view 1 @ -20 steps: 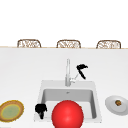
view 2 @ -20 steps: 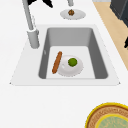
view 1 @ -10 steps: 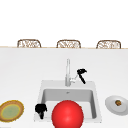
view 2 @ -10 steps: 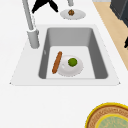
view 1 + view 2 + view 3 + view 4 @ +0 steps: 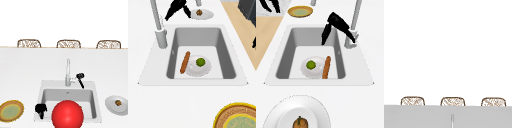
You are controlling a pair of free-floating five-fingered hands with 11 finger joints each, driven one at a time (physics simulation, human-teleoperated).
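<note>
My right hand hangs just right of the faucet, by its side lever, fingers stretched out and open; one finger points down over the sink's back. It also shows as the right hand and right hand in the side views. My left hand hovers off the sink's front left corner, fingers relaxed and hanging, holding nothing; in the right side view the left hand is at the top left. In the basin lie a white plate with a green lime and an orange-brown sausage.
A big red ball sits in front of the sink's near edge. A yellow-rimmed plate lies on the counter at the left. At the right a white plate carries a small brown food item. Three wicker chair backs stand behind.
My right hand has sunk slightly, closer to the faucet's lever. The left hand and the things in the sink have stayed put.
</note>
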